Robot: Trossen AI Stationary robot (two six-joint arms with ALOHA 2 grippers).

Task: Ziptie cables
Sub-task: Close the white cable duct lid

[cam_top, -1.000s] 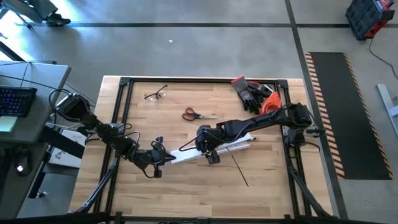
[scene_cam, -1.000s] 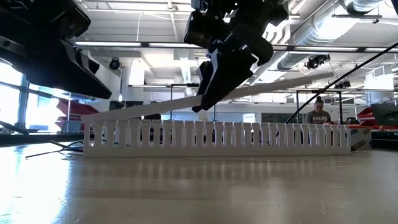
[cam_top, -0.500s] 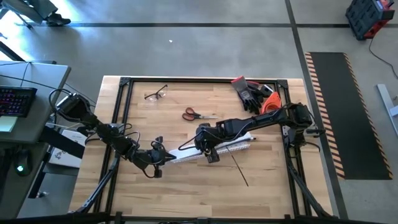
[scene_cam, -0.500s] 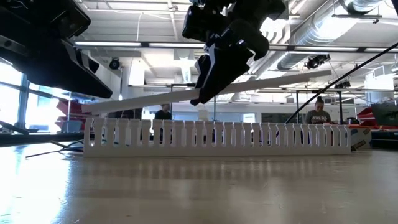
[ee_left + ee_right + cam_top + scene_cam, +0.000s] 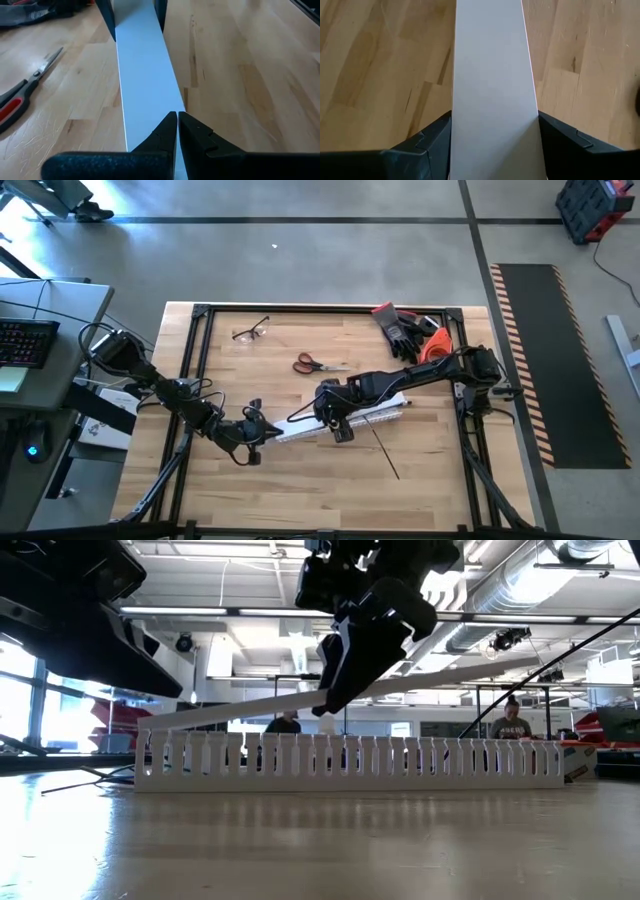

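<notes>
No readable text anywhere in these views.

No label, brand, number or sign can be made out on any surface in any of the four views; whatever printing there may be in the room behind is too small to read.
</notes>
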